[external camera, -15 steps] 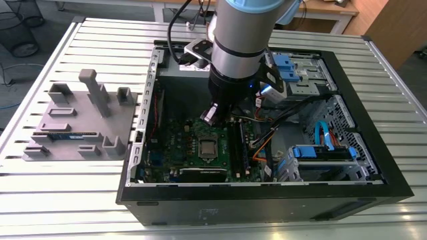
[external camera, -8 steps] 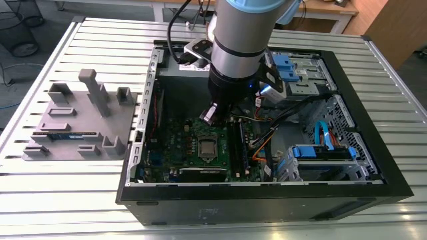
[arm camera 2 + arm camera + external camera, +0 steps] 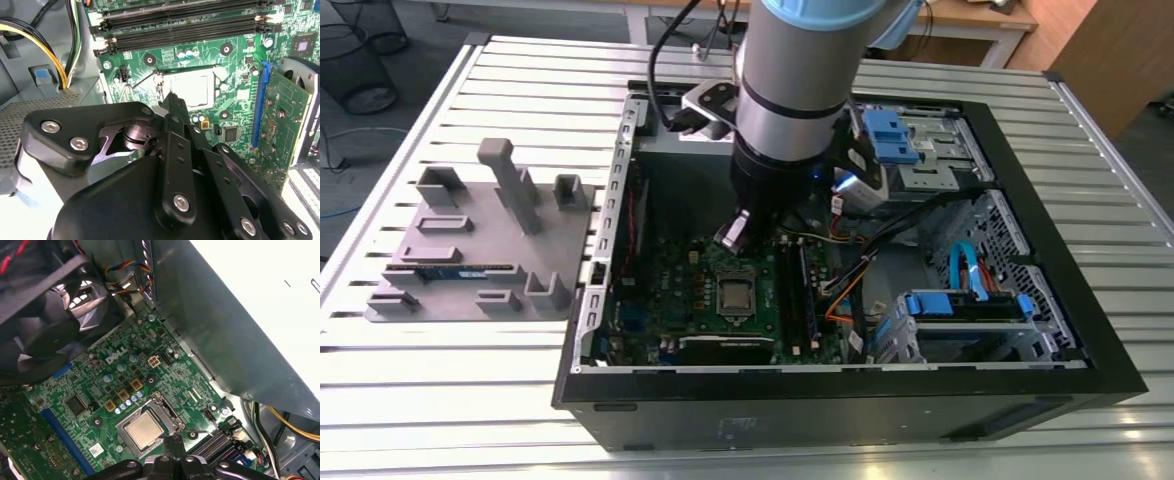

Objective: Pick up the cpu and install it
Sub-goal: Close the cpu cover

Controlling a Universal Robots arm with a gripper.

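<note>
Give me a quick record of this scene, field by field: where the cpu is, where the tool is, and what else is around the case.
cpu: silvery square chip lying in the socket on the motherboard
socket frame: metal frame around the chip; whether it is latched cannot be told
tool: above the board, tips close by the chip in the first wrist view; nothing seen held
case: open computer case lying on a slatted table
beside case: grey fixture at the exterior view's left, with a memory stick on it
</note>
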